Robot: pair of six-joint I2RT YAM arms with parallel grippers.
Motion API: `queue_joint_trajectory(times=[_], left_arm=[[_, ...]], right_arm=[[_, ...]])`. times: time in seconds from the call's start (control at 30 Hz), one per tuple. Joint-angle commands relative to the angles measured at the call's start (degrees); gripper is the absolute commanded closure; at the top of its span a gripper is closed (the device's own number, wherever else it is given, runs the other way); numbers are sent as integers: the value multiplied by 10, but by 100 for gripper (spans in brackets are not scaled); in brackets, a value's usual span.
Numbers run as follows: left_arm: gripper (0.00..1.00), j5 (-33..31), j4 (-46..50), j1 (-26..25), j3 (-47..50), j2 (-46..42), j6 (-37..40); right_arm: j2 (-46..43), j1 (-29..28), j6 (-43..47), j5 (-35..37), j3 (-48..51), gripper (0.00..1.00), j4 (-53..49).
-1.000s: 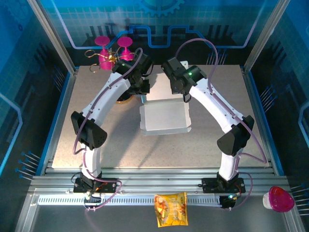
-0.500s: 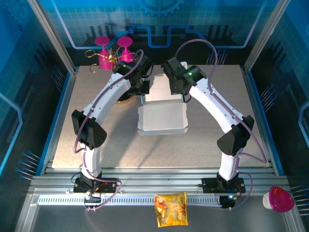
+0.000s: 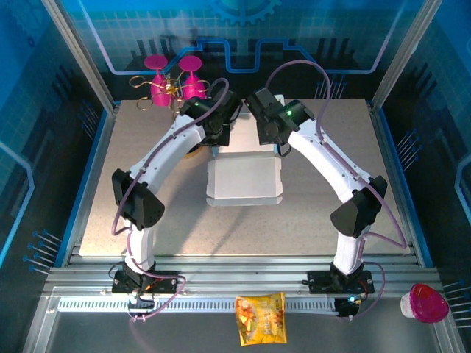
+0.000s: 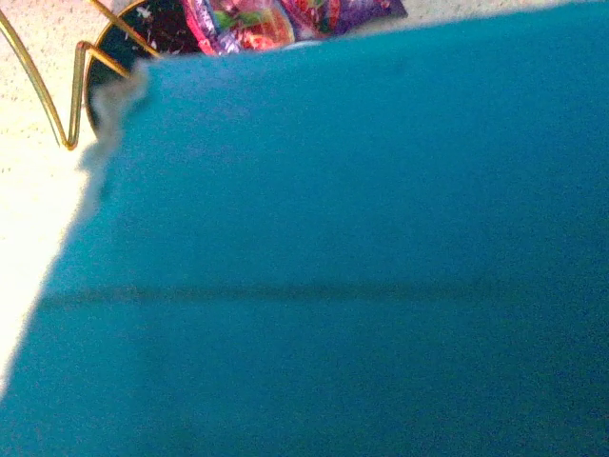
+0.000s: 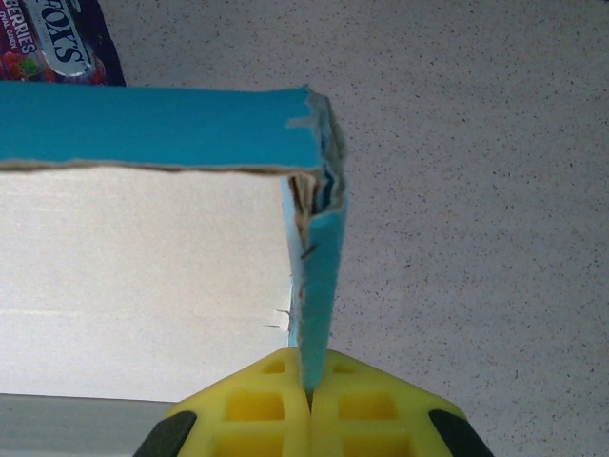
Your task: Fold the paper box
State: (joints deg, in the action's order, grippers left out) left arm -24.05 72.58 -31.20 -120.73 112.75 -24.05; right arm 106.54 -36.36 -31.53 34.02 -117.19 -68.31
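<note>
Paper box, blue card, whitish inside, torn corner, pinched by right end effector; left end effector closed.

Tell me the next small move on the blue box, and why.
Probably ease the right gripper inward, tucking its pinched side wall against the far wall of the paper box. Its jaws are shut on that upright wall, and the corner where both walls meet looks ragged and unjoined.
</note>
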Motion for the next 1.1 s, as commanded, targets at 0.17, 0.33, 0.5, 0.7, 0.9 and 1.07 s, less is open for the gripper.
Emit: queue_joint_trajectory(times=[0.17, 0.33, 0.5, 0.7, 0.9, 1.07], left_arm=[[88, 127, -94, 28, 88, -74, 23], [79, 175, -121, 40, 117, -86, 19], [73, 181, -138, 43, 138, -98, 23], [66, 161, -145, 44, 149, -110, 30], [65, 115, -142, 46, 158, -122, 30], [57, 101, -146, 52, 159, -129, 27]], right_arm=[[-21, -2, 8, -4, 7, 100, 10], [-25, 1, 11, -25, 10, 100, 12], [-26, 2, 10, -33, 9, 100, 9], [-23, 7, 7, -42, 6, 100, 6], [-22, 10, 9, -46, 4, 100, 6], [-22, 12, 9, -51, 5, 100, 6]])
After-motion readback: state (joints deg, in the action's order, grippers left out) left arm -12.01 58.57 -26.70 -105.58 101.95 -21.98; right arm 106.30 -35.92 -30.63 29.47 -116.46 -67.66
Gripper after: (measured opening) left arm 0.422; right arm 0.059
